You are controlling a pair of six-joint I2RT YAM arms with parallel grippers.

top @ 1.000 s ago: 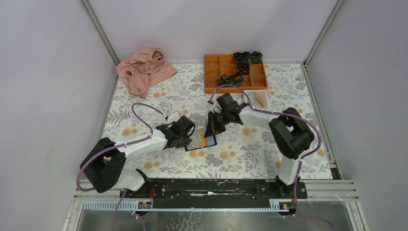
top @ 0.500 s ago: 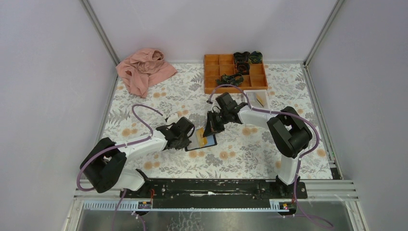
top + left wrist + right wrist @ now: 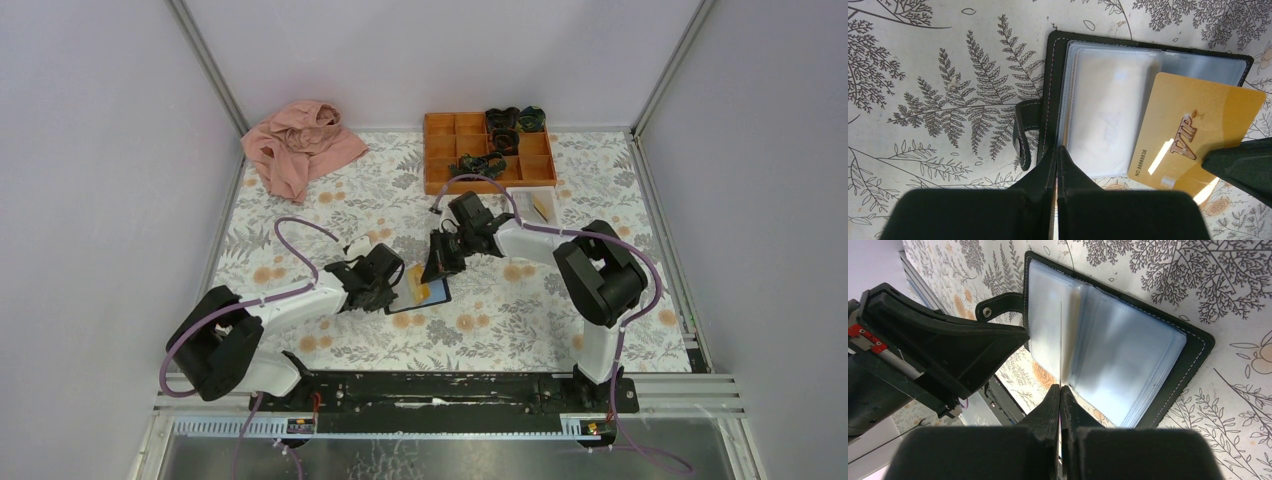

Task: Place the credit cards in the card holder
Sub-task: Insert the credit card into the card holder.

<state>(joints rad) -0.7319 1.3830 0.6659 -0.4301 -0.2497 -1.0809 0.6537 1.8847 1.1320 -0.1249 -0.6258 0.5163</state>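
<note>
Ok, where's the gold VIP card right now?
Table centre, between the two arms: the gold VIP card is pinched in the right gripper, held over the clear sleeves of the open card holder, at the right of the left wrist view.

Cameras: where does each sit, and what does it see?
Top external: above, behind; looks down at the floral table; left arm, right arm show.
Left wrist: on the left arm, over the open black card holder and gold VIP card; left gripper shows.
Right wrist: on the right arm, over the holder; right gripper pinches that card.
Both wrist views share the holder.
</note>
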